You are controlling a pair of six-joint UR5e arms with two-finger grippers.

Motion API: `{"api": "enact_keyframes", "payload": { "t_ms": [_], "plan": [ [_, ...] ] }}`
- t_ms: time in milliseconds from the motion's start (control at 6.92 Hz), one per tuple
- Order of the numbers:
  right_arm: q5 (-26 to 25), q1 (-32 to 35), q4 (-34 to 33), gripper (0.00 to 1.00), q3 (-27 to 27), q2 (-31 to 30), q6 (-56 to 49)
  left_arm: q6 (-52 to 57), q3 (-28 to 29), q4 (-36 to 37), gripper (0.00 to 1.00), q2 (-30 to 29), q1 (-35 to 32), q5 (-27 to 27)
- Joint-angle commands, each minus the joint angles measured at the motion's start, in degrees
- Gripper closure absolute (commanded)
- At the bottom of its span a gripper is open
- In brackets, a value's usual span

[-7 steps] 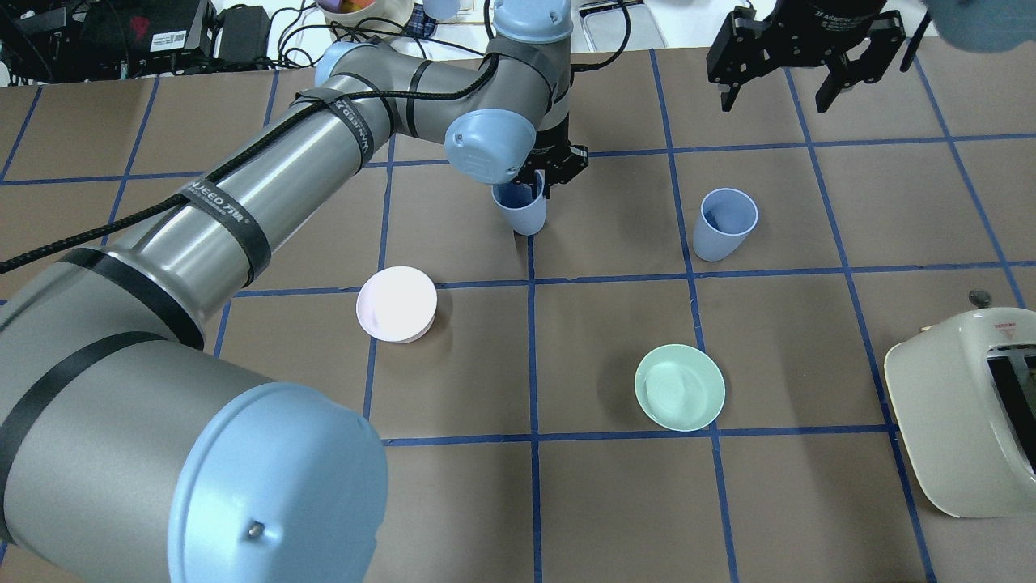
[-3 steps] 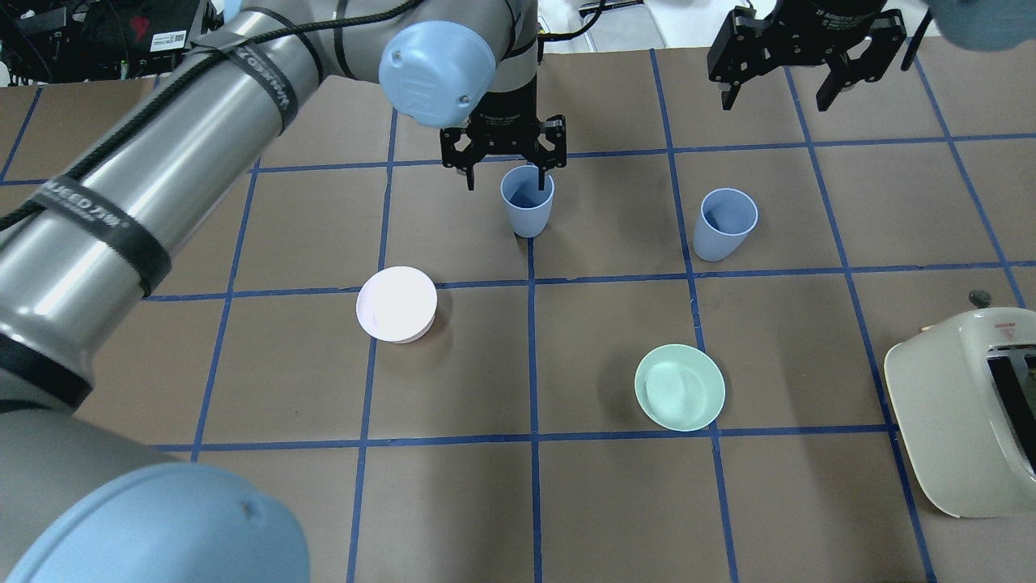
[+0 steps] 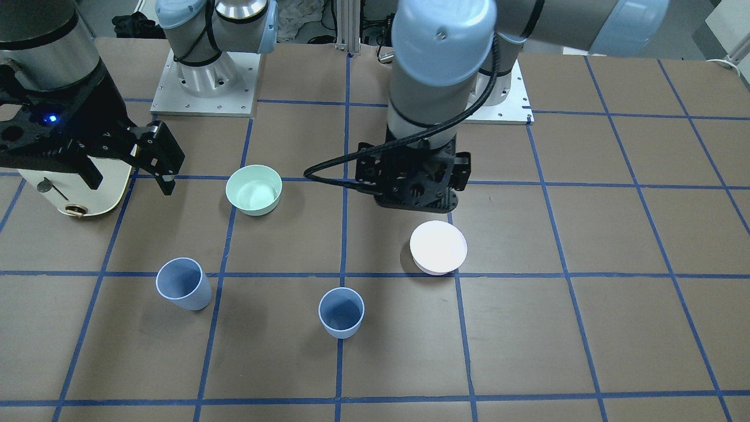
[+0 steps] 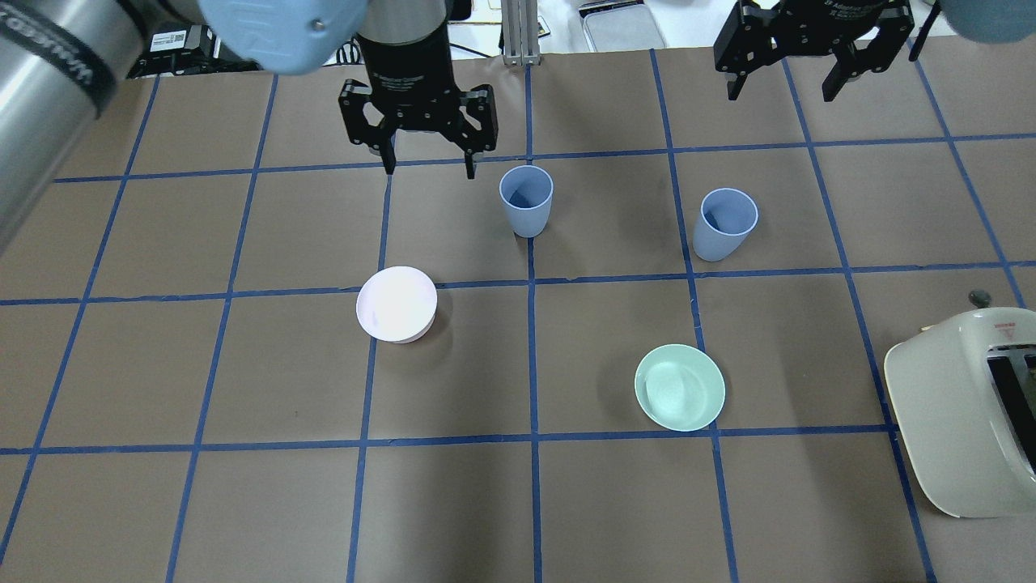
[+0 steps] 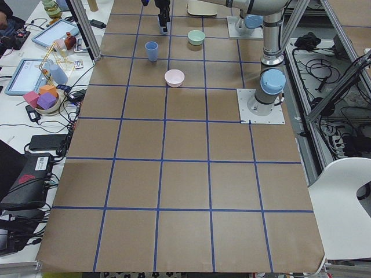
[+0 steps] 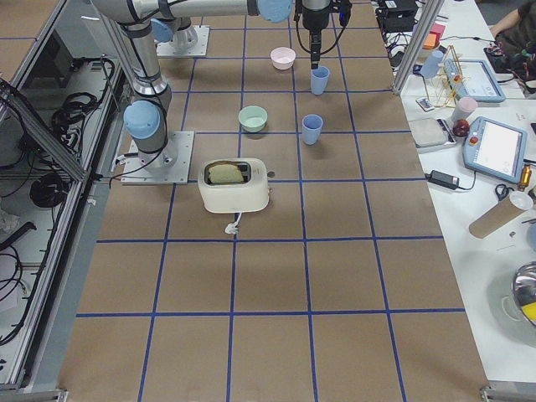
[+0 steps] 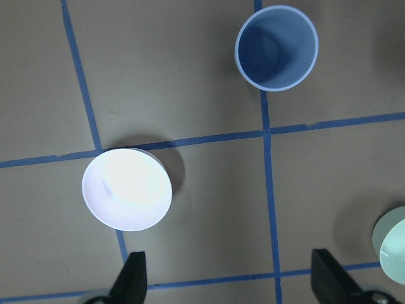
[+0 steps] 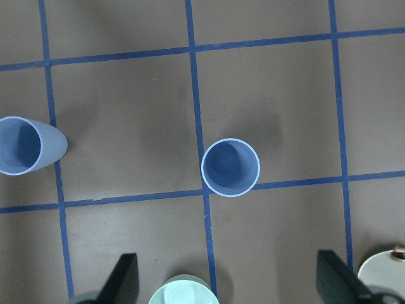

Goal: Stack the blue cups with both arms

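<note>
Two blue cups stand upright and apart on the brown table: one mid-table, one to its right. In the front-facing view they are the centre cup and the left cup. My left gripper is open and empty, raised just left of the middle cup, which shows in its wrist view. My right gripper is open and empty, high beyond the right cup, which sits centred in its wrist view.
A pale pink bowl sits near the left of the middle cup. A mint-green bowl sits nearer me, right of centre. A cream toaster stands at the near right edge. Cables and clutter lie beyond the far edge.
My left gripper was at the middle cup; it has opened, let go and moved left and away. The cup stays standing in place. The right gripper has hardly moved.
</note>
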Motion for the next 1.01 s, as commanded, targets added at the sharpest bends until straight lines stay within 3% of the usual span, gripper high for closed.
{"api": "enact_keyframes", "payload": {
  "t_ms": [0, 144, 433, 722, 867],
  "plan": [
    [-0.22, -2.06, -3.07, 0.00, -1.27, 4.03, -0.26, 0.98, -8.65, 1.19, 0.07, 9.22, 6.68, 0.61],
    [-0.14, -4.43, -3.88, 0.00, -2.24, 7.46, -0.43, 0.90, -13.31, 1.46, 0.07, 13.26, 8.45, 0.43],
    [-0.05, -7.25, -9.04, 0.00, -1.65, 13.62, -2.01, 0.99, -20.01, 12.84, 0.00, 15.94, 9.17, 0.78],
    [0.39, -8.14, -9.59, 0.00, 2.46, 15.66, -6.46, 0.99, -19.51, 11.57, 0.00, 16.12, 8.91, 1.05],
    [3.09, -8.40, -11.51, 0.00, 5.63, 15.67, -9.20, 1.07, -19.16, 10.44, 0.00, 16.29, 9.17, 1.05]
  ]
}}
